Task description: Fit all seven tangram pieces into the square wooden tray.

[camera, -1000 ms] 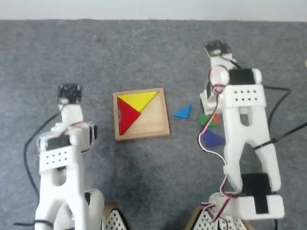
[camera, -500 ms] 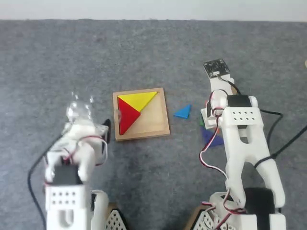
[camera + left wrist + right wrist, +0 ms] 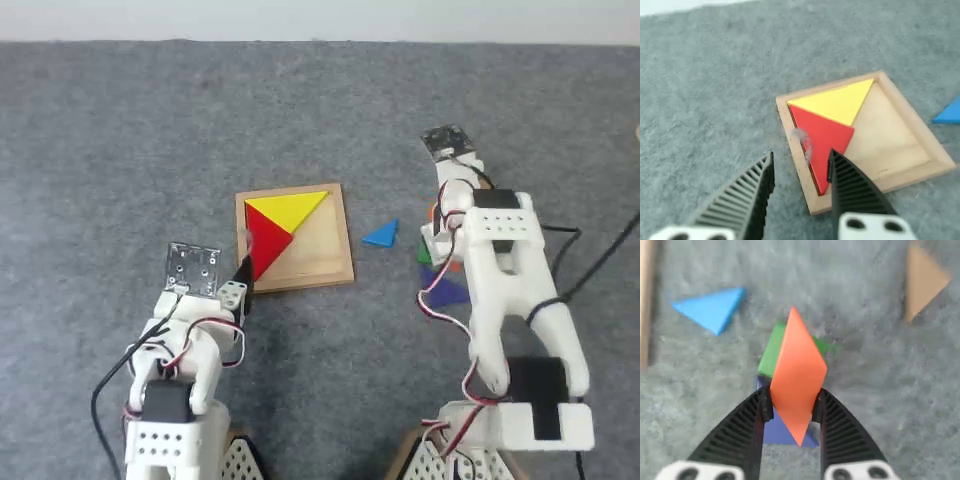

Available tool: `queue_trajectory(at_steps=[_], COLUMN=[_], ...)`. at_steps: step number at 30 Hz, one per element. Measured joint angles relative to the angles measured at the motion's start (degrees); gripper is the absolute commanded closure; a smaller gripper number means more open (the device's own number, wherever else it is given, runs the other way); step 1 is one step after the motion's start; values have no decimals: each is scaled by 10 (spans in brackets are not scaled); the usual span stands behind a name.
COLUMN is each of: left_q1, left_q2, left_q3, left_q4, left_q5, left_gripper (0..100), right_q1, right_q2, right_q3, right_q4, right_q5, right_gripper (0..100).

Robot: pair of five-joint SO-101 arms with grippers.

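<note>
Above the green piece (image 3: pixel 771 357), the right pincer (image 3: pixel 792 402) clamps the orange piece (image 3: pixel 797 372), presumably bound for the tray (image 3: pixel 913 119); the left pincer (image 3: pixel 800 167) gapes empty beside it.

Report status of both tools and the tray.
Right tool shut on orange piece, above green piece, purple piece. Left tool open, by tray corner. Tray holds yellow triangle, red triangle.

Grey carpet (image 3: pixel 150 130) (wooden tray (image 3: pixel 346 240), blue triangle (image 3: pixel 381 236))

tray (image 3: pixel 318 252): pale smooth wood | table cover (image 3: pixel 150 130): rough grey cloth | left gripper (image 3: pixel 801 155): ribbed black plastic
</note>
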Motion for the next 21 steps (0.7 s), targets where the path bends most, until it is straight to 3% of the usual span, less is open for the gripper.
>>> queue_trajectory(at_steps=[4,10,17,21], left_q1=[0,-1,-1,-1], left_q2=[0,-4,-4,-4], left_q3=[0,0,0,0], left_q4=[0,0,0,0], left_q5=[0,0,0,0], left_gripper=[827,827,827,827], right_q1=[-62,-103,-206,-226], right_q2=[-10,-47,-52,-52], right_q3=[28,112,159,159], right_q4=[39,10,-33,-38], right_q5=[24,25,11,0], right_gripper=[991,976,753,701])
